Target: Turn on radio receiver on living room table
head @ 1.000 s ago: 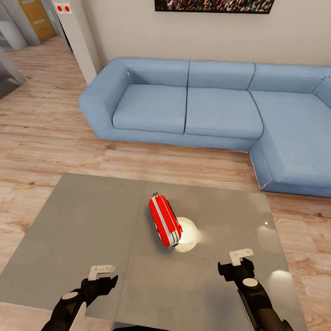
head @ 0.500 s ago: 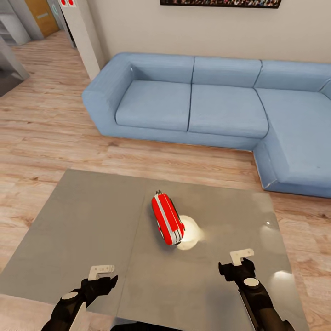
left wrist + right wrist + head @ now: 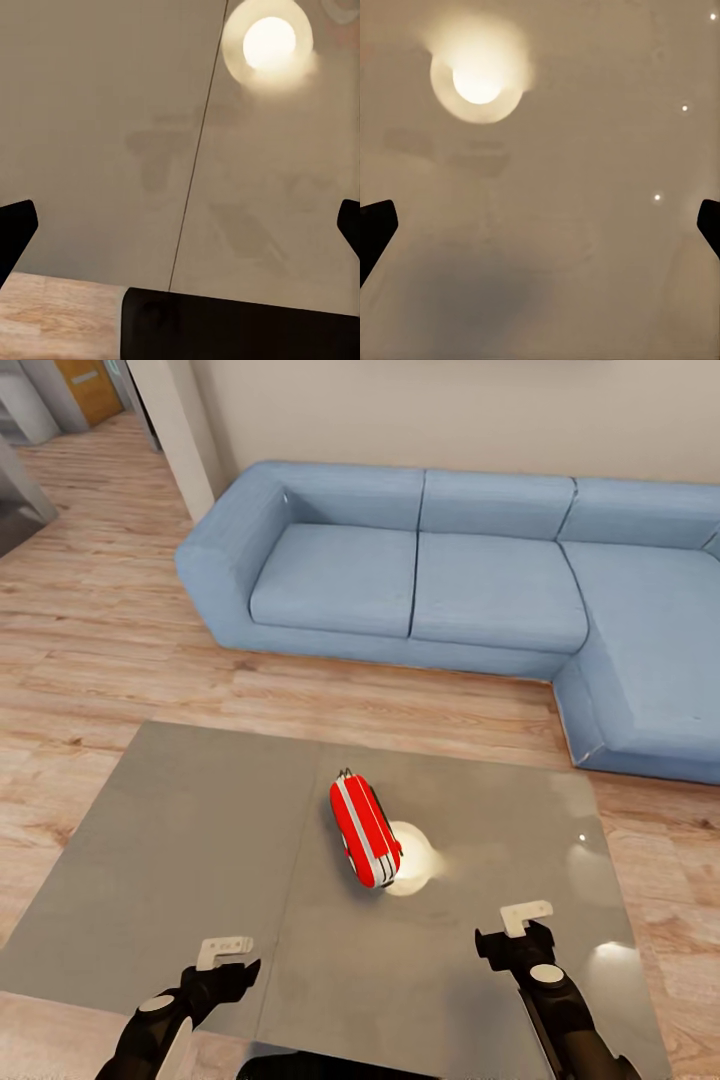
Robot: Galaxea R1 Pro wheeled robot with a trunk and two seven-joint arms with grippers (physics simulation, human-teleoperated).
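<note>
The radio receiver (image 3: 365,832) stood near the middle of the table (image 3: 180,840), just on the sofa-ward side of the lamp's bright reflection (image 3: 410,860) in the glossy top, and just to the right of the table's seam (image 3: 290,880). It presented a narrow red-and-white edge to the head camera, so its dial face could not be made out from there.

Both arms hung over the table's near edge, well short of the radio. The left gripper (image 3: 225,958) and the right gripper (image 3: 520,930) sat to either side of it. In each wrist view the dark fingertips (image 3: 16,229) (image 3: 375,225) sat at opposite borders, so both pairs of fingers were spread wide with nothing between them.

By the look of it, the radio was a small, light, hard-shelled thing, standing on a slick surface. A careless poke would likely send it skidding or tipping. No grasp seemed needed: a gentle press on the switch or dial, perhaps steadied from the opposite side by the other gripper, looked the safer contact.
</note>
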